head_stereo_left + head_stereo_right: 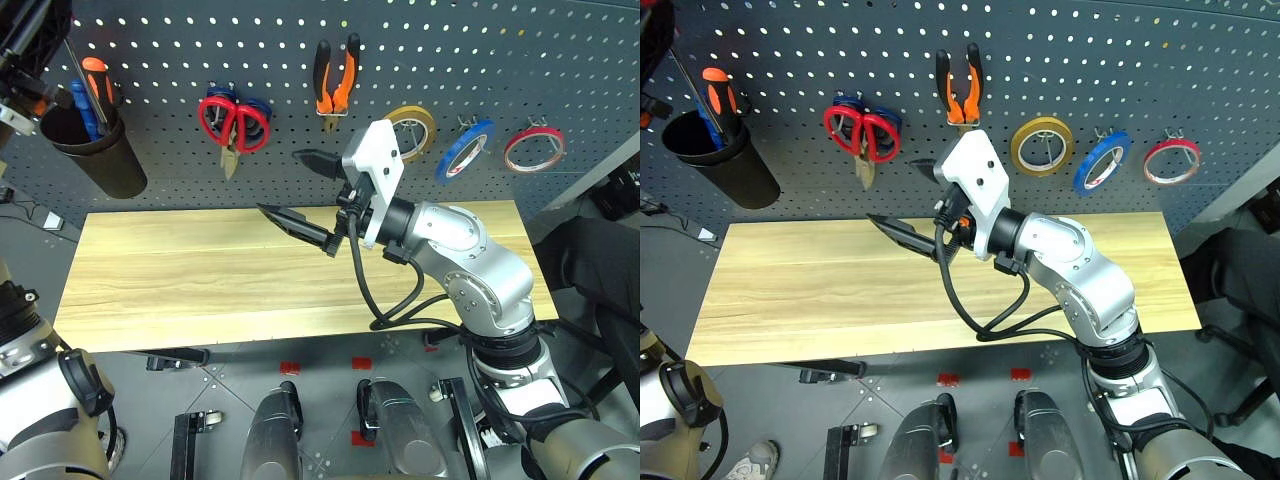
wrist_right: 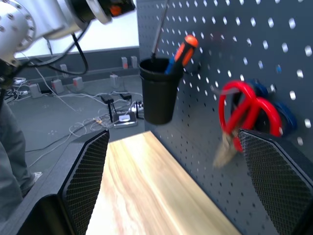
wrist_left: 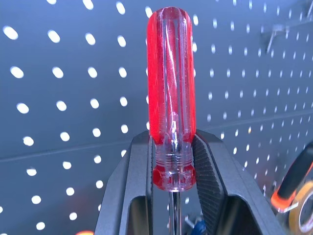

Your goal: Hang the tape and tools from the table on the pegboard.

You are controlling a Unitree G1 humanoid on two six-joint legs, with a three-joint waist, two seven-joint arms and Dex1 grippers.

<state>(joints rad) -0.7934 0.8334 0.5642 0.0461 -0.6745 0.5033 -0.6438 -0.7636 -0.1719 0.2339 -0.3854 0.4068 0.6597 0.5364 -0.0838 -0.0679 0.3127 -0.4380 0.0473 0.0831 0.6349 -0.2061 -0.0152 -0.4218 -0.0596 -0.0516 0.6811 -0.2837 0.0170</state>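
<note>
My left gripper (image 3: 173, 142) is shut on the red-handled screwdriver (image 3: 171, 73), raised in front of the pegboard (image 1: 500, 60). Its thin shaft (image 2: 159, 29) slants down to the mouth of the black cup (image 1: 95, 155). The red scissors (image 1: 235, 122), the pliers (image 1: 335, 85) and the blue tape (image 1: 465, 150) hang on pegboard hooks. My right gripper (image 1: 280, 183) is open above the back edge of the table (image 1: 200, 290), pointing left, with nothing between its fingers.
The black cup holds an orange screwdriver (image 1: 97, 80) and a blue one. Dark blue scissors hang behind the red pair. A yellow tape ring (image 1: 412, 128) and a red tape ring (image 1: 533, 148) flank the blue tape. Cables lie on the floor to the left.
</note>
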